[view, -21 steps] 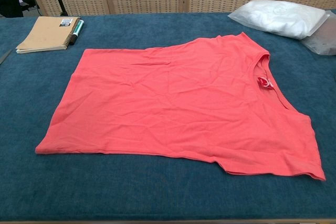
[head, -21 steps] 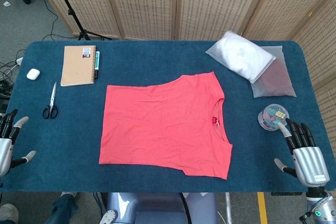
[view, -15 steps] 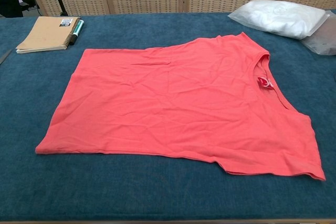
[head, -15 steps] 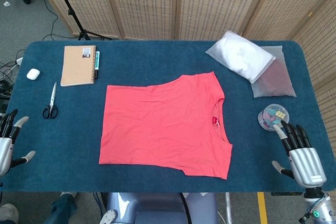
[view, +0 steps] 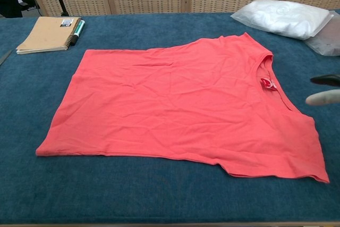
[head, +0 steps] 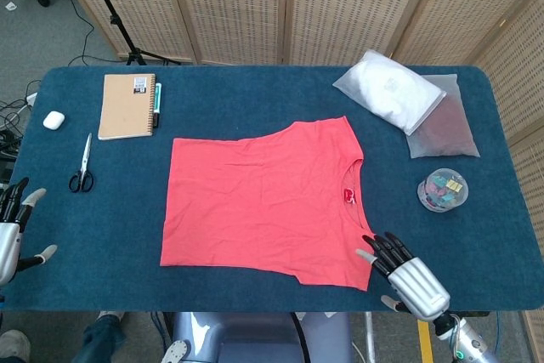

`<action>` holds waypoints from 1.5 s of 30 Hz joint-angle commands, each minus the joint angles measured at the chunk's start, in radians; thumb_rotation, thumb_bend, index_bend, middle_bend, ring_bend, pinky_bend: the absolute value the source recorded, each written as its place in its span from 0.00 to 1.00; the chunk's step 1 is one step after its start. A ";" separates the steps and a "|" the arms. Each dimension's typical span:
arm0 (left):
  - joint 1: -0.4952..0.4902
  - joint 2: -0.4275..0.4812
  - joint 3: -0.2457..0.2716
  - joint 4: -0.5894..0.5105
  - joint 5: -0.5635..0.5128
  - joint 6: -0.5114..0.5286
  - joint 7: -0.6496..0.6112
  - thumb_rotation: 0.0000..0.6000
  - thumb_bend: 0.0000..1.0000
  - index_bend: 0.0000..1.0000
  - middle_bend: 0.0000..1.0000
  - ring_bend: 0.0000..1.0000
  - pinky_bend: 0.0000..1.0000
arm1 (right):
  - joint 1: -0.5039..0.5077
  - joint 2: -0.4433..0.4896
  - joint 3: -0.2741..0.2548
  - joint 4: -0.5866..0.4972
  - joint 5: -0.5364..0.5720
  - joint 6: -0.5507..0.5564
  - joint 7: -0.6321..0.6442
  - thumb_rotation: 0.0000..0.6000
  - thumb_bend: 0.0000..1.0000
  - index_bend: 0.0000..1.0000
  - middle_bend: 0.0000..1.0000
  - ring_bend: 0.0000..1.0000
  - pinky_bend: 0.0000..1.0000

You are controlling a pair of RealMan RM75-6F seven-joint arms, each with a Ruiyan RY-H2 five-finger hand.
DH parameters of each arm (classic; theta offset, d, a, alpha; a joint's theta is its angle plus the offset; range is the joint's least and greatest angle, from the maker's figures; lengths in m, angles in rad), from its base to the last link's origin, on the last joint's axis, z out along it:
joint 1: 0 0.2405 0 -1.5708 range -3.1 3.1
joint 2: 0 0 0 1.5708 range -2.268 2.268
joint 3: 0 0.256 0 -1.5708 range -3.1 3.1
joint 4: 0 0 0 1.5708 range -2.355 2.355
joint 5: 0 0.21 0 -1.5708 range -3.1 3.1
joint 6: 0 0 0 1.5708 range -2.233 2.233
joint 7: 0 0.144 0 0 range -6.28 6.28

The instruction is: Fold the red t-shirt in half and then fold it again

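The red cotton t-shirt (head: 268,200) lies flat and unfolded in the middle of the blue felt-covered desk (head: 255,99), neckline toward the right. The right hand (head: 404,271) hovers at the shirt's near right sleeve corner, fingers spread and grasping nothing. The left hand (head: 12,225) hovers over the desk's left edge, fingers apart, also released and well apart from the shirt.
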 commanded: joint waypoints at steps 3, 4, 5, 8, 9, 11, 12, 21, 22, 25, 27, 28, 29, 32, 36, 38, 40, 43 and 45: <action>-0.010 -0.009 0.005 0.007 -0.012 -0.031 0.015 1.00 0.00 0.00 0.00 0.00 0.00 | 0.033 -0.042 0.007 0.011 0.016 -0.056 -0.052 1.00 0.00 0.17 0.00 0.00 0.00; -0.012 -0.011 0.004 0.008 -0.015 -0.036 0.018 1.00 0.00 0.00 0.00 0.00 0.00 | 0.035 -0.048 0.009 0.013 0.022 -0.064 -0.061 1.00 0.00 0.17 0.00 0.00 0.00; -0.013 -0.012 0.004 0.009 -0.018 -0.040 0.021 1.00 0.00 0.00 0.00 0.00 0.00 | 0.038 -0.053 0.009 0.016 0.028 -0.072 -0.068 1.00 0.00 0.17 0.00 0.00 0.00; -0.016 -0.018 0.001 0.014 -0.025 -0.044 0.029 1.00 0.00 0.00 0.00 0.00 0.00 | 0.044 -0.071 0.008 0.033 0.042 -0.091 -0.091 1.00 0.00 0.17 0.00 0.00 0.00; -0.017 -0.019 0.000 0.015 -0.027 -0.045 0.030 1.00 0.00 0.00 0.00 0.00 0.00 | 0.047 -0.077 0.007 0.040 0.045 -0.097 -0.100 1.00 0.00 0.17 0.00 0.00 0.00; -0.018 -0.021 0.000 0.015 -0.029 -0.048 0.032 1.00 0.00 0.00 0.00 0.00 0.00 | 0.050 -0.085 0.006 0.046 0.051 -0.102 -0.107 1.00 0.00 0.18 0.00 0.00 0.00; -0.018 -0.021 -0.001 0.015 -0.031 -0.049 0.035 1.00 0.00 0.00 0.00 0.00 0.00 | 0.052 -0.090 0.007 0.051 0.054 -0.103 -0.111 1.00 0.00 0.19 0.00 0.00 0.00; -0.019 -0.026 -0.001 0.016 -0.035 -0.050 0.041 1.00 0.00 0.00 0.00 0.00 0.00 | 0.067 -0.119 0.005 0.061 0.070 -0.120 -0.158 1.00 0.00 0.23 0.00 0.00 0.00; -0.019 -0.026 -0.001 0.015 -0.036 -0.050 0.041 1.00 0.00 0.00 0.00 0.00 0.00 | 0.068 -0.121 0.005 0.061 0.073 -0.123 -0.163 1.00 0.00 0.23 0.00 0.00 0.00; -0.019 -0.024 -0.002 0.015 -0.036 -0.049 0.038 1.00 0.00 0.00 0.00 0.00 0.00 | 0.071 -0.128 0.004 0.060 0.082 -0.134 -0.182 1.00 0.00 0.25 0.00 0.00 0.00; -0.019 -0.024 -0.002 0.015 -0.036 -0.049 0.037 1.00 0.00 0.00 0.00 0.00 0.00 | 0.072 -0.132 0.003 0.061 0.087 -0.139 -0.192 1.00 0.00 0.26 0.00 0.00 0.00; -0.018 -0.024 -0.002 0.015 -0.037 -0.048 0.037 1.00 0.00 0.00 0.00 0.00 0.00 | 0.073 -0.135 0.004 0.062 0.090 -0.141 -0.198 1.00 0.00 0.26 0.00 0.00 0.00; -0.019 -0.023 -0.003 0.015 -0.037 -0.049 0.036 1.00 0.00 0.00 0.00 0.00 0.00 | 0.074 -0.138 0.004 0.063 0.094 -0.143 -0.203 1.00 0.00 0.27 0.00 0.00 0.00; -0.019 -0.023 -0.003 0.015 -0.038 -0.050 0.034 1.00 0.00 0.00 0.00 0.00 0.00 | 0.077 -0.146 0.008 0.069 0.105 -0.149 -0.213 1.00 0.02 0.31 0.00 0.00 0.00; -0.020 -0.023 -0.003 0.015 -0.040 -0.051 0.035 1.00 0.00 0.00 0.00 0.00 0.00 | 0.081 -0.163 0.018 0.086 0.116 -0.141 -0.216 1.00 0.15 0.35 0.00 0.00 0.00; -0.020 -0.024 -0.003 0.016 -0.040 -0.052 0.036 1.00 0.00 0.00 0.00 0.00 0.00 | 0.084 -0.169 0.019 0.092 0.119 -0.140 -0.212 1.00 0.23 0.36 0.01 0.00 0.00; -0.021 -0.024 -0.003 0.016 -0.041 -0.053 0.038 1.00 0.00 0.00 0.00 0.00 0.00 | 0.086 -0.172 0.020 0.095 0.123 -0.140 -0.210 1.00 0.29 0.37 0.02 0.00 0.00; -0.021 -0.025 -0.003 0.016 -0.043 -0.055 0.039 1.00 0.00 0.00 0.00 0.00 0.00 | 0.091 -0.176 0.020 0.099 0.126 -0.140 -0.206 1.00 0.39 0.39 0.03 0.00 0.00; -0.022 -0.026 -0.003 0.017 -0.044 -0.056 0.039 1.00 0.00 0.00 0.00 0.00 0.00 | 0.093 -0.179 0.020 0.102 0.126 -0.137 -0.202 1.00 0.44 0.39 0.03 0.00 0.00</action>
